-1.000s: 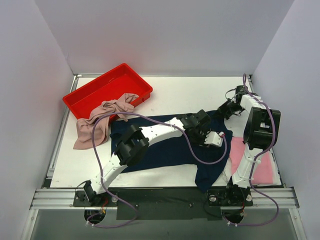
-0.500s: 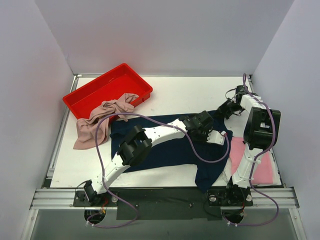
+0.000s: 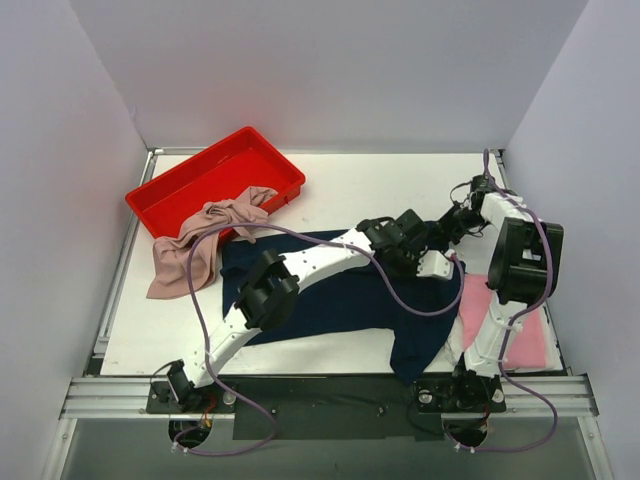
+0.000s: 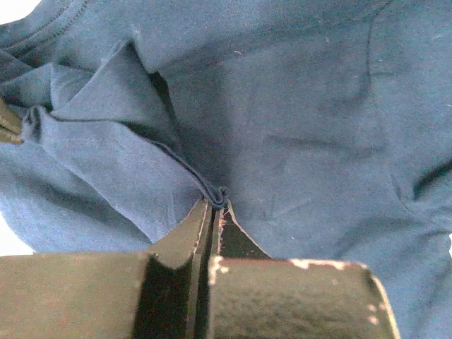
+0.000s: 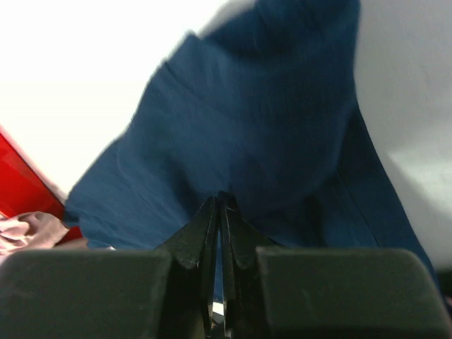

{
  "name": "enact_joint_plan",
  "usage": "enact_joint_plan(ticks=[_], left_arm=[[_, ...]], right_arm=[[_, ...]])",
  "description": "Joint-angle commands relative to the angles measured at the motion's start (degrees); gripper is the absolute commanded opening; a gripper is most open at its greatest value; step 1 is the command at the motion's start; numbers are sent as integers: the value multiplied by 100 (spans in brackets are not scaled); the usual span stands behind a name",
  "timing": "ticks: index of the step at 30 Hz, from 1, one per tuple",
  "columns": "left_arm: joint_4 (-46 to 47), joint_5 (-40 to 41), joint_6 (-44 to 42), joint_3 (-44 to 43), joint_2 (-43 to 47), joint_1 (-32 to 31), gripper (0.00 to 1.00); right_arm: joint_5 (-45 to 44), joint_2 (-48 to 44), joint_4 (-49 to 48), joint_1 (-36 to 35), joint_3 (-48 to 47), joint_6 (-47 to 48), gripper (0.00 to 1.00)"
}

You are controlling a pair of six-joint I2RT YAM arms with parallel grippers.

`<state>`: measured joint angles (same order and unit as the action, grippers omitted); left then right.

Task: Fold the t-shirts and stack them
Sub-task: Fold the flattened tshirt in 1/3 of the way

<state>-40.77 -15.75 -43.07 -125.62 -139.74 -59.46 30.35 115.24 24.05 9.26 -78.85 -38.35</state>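
The navy t-shirt [image 3: 340, 295] lies spread across the middle of the table. My left gripper [image 3: 408, 228] is shut on a hem fold of it [image 4: 216, 198] near its far right part. My right gripper [image 3: 447, 222] is shut on navy cloth [image 5: 233, 141] just to the right of the left one, lifting it. The bright pink t-shirt [image 3: 520, 325] lies flat at the right, partly under the right arm. The beige-pink t-shirt [image 3: 200, 240] hangs crumpled over the near edge of the red tray.
The red tray [image 3: 215, 180] stands at the far left; it also shows in the right wrist view [image 5: 18, 187]. A purple cable loops over the left arm [image 3: 300, 270]. White walls close the table at the back and on both sides.
My left gripper has shut on the navy cloth, close to the right gripper. The shirt's right side lies as before. The right gripper has hardly moved.
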Motion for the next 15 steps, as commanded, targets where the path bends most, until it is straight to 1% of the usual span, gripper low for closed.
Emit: enact_joint_plan(ticks=[1, 3, 5, 7, 11, 15], left_arm=[[-966, -973, 299, -402, 298, 312, 0], [-1090, -1166, 290, -332, 404, 418, 0], [-1134, -1229, 238, -191, 457, 435, 0], [-1091, -1220, 229, 37, 483, 418, 0], [-1222, -1491, 299, 170, 509, 470, 0], [-1275, -1721, 273, 205, 597, 558, 0]], right_arm=[[-379, -1020, 687, -64, 448, 512, 0], [-503, -1380, 837, -73, 781, 609, 0], [-556, -1819, 960, -91, 1168, 644, 0], [-547, -2065, 1170, -91, 1449, 688, 0], [-925, -2654, 1619, -56, 1977, 873, 0], [-846, -2849, 1725, -3, 2496, 829, 0]])
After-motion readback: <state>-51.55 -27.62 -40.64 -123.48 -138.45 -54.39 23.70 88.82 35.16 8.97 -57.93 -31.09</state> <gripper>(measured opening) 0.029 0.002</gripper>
